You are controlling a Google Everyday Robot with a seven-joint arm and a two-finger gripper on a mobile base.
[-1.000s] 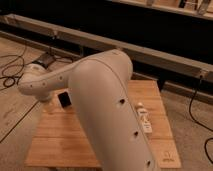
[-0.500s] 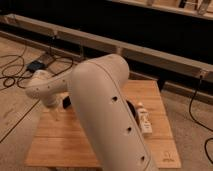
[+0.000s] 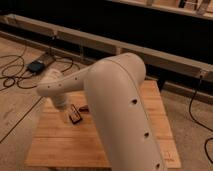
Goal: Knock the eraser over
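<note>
My own upper arm [image 3: 125, 115] fills the near part of the view, a broad white shell with a row of small dark holes down its side, and it hides much of the wooden table [image 3: 60, 145] beneath it. From that shell my forearm [image 3: 62, 85] reaches out over the table's left half and ends in a rounded white wrist. My claw [image 3: 62, 105] hangs below that wrist, above the table's left part, and I cannot tell how far its fingers are spread or whether they hold anything, since the wrist covers them from here.

The eraser [image 3: 75, 113] lies on the table just beside my claw, on its right, a small dark block with a lighter brownish face turned up and a dark rim around it. Whether my claw touches it I cannot tell. A small reddish-brown thing [image 3: 84, 108] sits on the table just past the eraser, partly hidden by my arm.

Off the table's left edge, on the floor, black cables [image 3: 12, 75] loop about, and a small bluish box [image 3: 36, 66] rests among them beyond the table's far left corner. Behind the table a long pale rail [image 3: 165, 57] runs across the scene, with dark panels [image 3: 100, 20] above it.
</note>
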